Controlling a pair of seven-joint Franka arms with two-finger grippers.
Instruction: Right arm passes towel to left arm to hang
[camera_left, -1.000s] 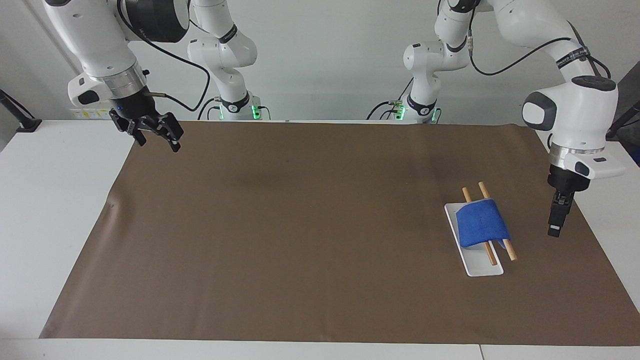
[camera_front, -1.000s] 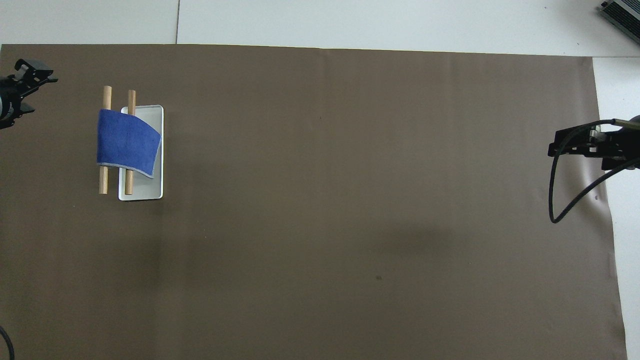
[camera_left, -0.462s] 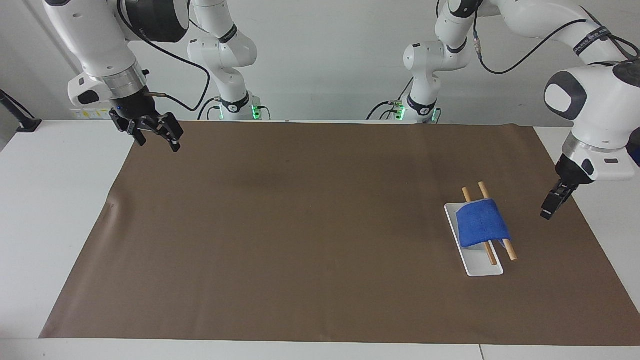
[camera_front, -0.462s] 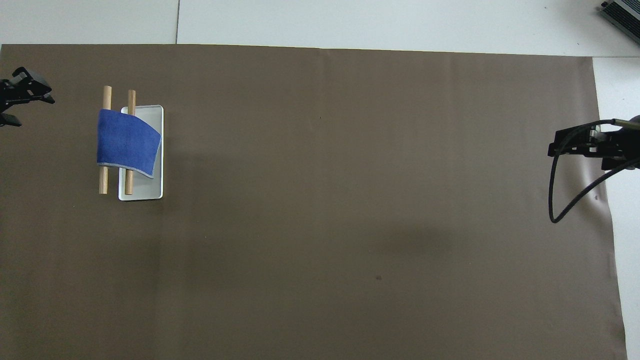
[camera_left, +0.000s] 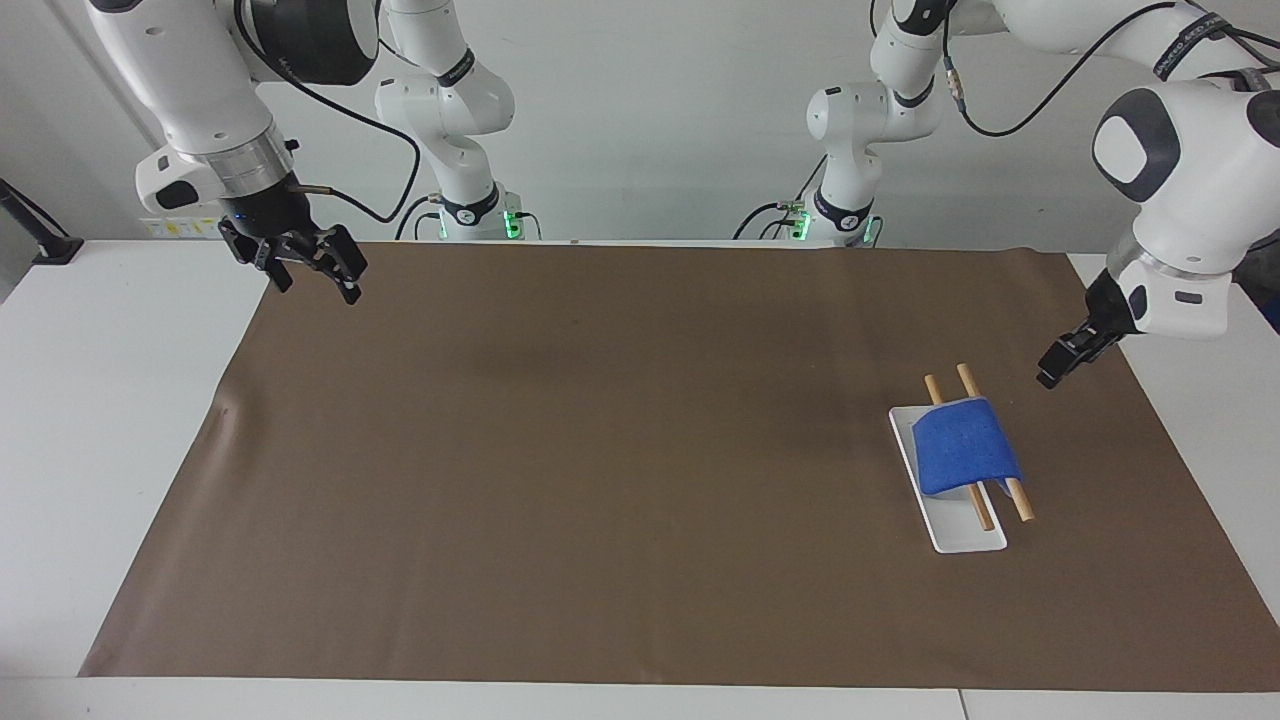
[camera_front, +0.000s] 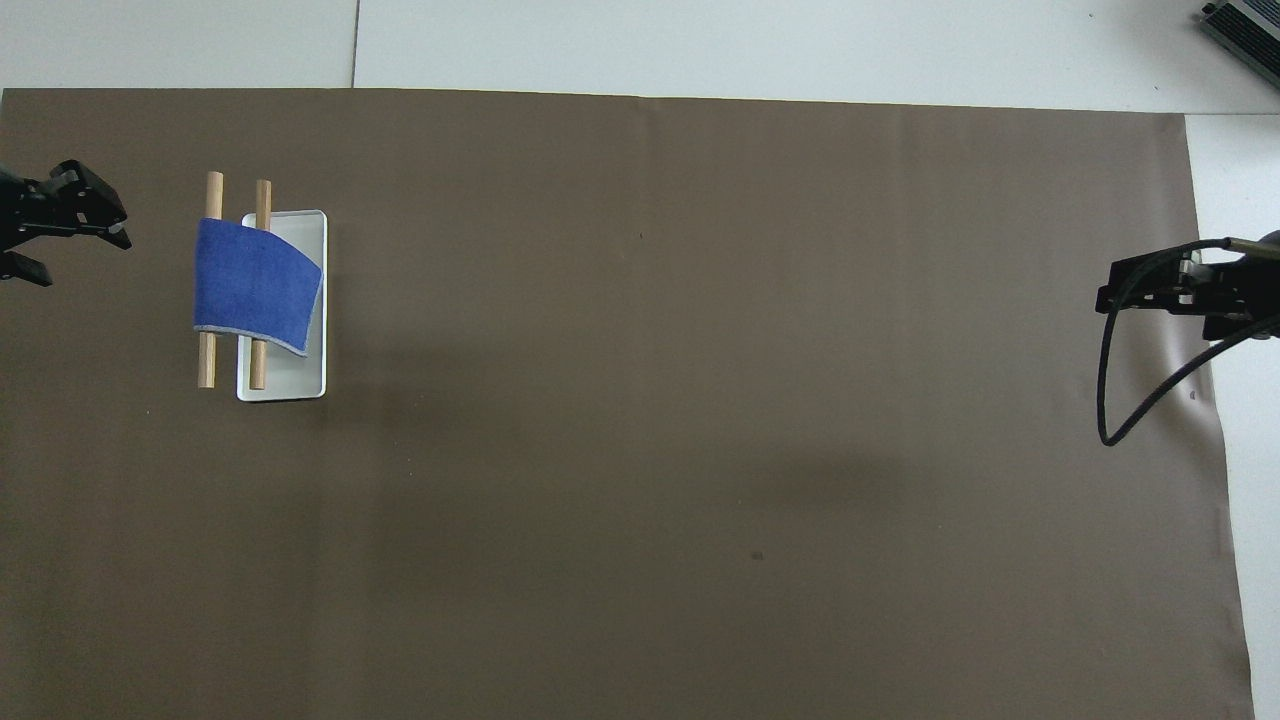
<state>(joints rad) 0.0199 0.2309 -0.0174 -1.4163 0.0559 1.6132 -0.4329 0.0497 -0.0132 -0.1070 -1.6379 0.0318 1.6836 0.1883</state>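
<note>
The towel (camera_left: 965, 446) lies draped over two wooden rods (camera_left: 1012, 490), one lengthwise over a small white tray (camera_left: 960, 535) and the other beside it, toward the left arm's end of the worktop, on the brown mat (camera_left: 600, 450). Over the last second the left tool (camera_left: 1055, 368) has changed most: it hung pointing straight down beside the rack, and it has since lifted and turned above the mat, apart from the towel and touching nothing. In the overhead view its fingers (camera_front: 100, 200) show a gap between them and nothing is held, so it reads as open and empty. The right tool (camera_left: 305, 262) has not moved across the same span; it waits above the mat's corner at the right arm's end, well apart from the towel, fingers spread and empty. The cloth itself has kept its place and shape on the rods throughout. Taken together, this suggests the hanging is already done and the left arm is backing away from the rack, with the handover no longer pending and little or nothing left to do.
</note>
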